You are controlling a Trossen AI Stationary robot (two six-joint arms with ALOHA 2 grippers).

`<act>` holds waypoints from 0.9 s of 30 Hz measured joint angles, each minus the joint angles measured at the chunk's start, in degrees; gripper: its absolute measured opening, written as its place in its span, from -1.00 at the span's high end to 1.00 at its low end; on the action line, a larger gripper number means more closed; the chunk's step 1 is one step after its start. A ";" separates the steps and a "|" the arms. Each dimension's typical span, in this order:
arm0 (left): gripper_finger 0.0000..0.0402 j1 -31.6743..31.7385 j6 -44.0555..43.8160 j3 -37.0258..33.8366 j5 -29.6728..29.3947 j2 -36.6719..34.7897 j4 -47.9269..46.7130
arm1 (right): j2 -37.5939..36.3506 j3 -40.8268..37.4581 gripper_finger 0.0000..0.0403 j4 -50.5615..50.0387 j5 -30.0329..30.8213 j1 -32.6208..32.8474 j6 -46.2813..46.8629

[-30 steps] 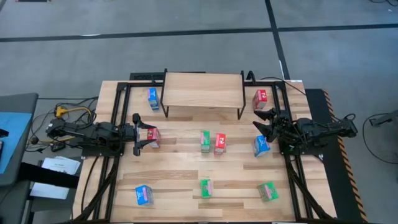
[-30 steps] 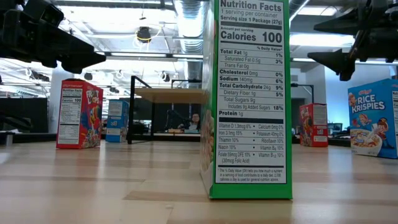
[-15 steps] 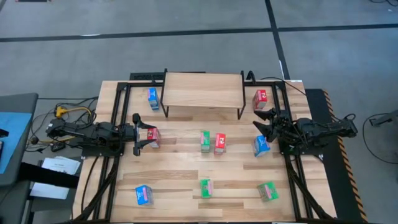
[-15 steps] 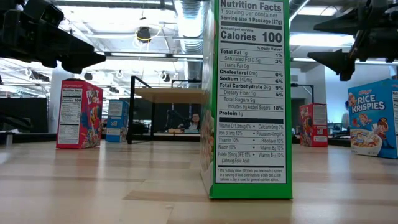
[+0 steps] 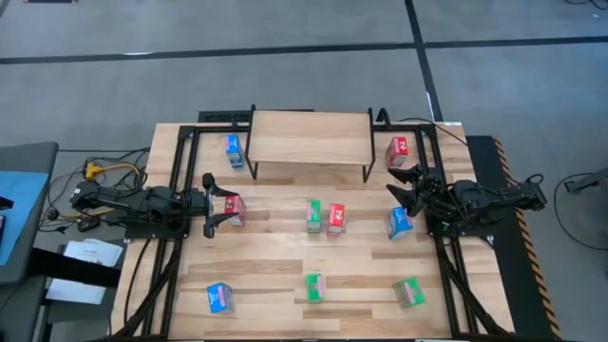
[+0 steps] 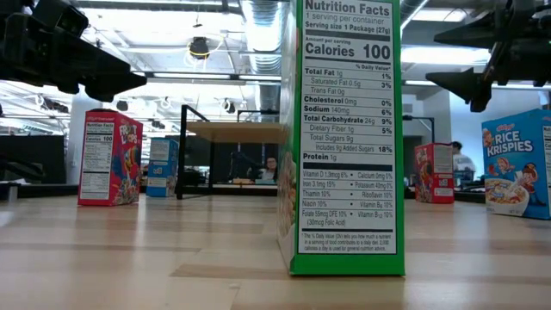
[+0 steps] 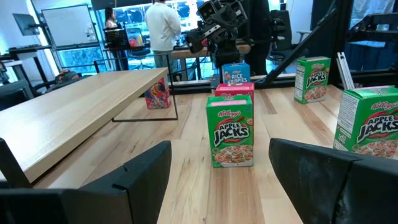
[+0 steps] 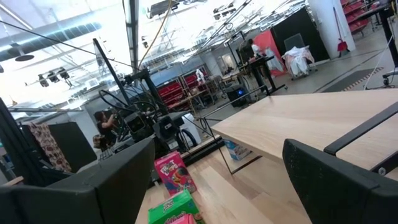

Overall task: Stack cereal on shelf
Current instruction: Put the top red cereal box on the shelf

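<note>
With both grippers (image 5: 211,201) (image 5: 407,187) open and empty above the bench (image 5: 285,256), a hasty descent risked toppling an upright red box (image 5: 234,209) before gripping.

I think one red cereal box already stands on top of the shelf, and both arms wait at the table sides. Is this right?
Not quite: the shelf top is bare in the high view. The nearest red box stands on the table beside it. Both arms do wait at the sides.
</note>
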 joint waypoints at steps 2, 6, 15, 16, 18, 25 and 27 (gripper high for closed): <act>-0.31 0.00 0.00 0.00 0.00 0.02 0.00 | -0.02 0.00 -0.88 0.02 0.02 0.00 0.53; -0.31 0.00 0.00 0.01 0.00 0.00 0.00 | -0.02 0.02 -0.88 0.02 1.15 0.00 0.91; -0.31 0.00 0.00 0.01 0.00 0.00 0.00 | -0.01 0.02 -0.88 0.10 1.27 0.00 1.07; -0.31 0.00 0.00 0.02 0.00 0.00 0.00 | -0.02 0.02 -0.88 0.18 1.27 0.00 1.05; -0.31 0.00 0.00 0.01 0.00 0.01 0.00 | -0.01 0.02 -0.88 0.19 1.27 0.00 1.05; -0.31 0.00 0.00 0.00 0.00 0.00 0.00 | 0.00 0.56 -0.88 1.56 1.44 0.00 1.05; -0.31 -0.02 0.00 0.00 0.00 0.02 0.00 | 0.01 1.76 -0.88 2.07 1.44 0.00 1.02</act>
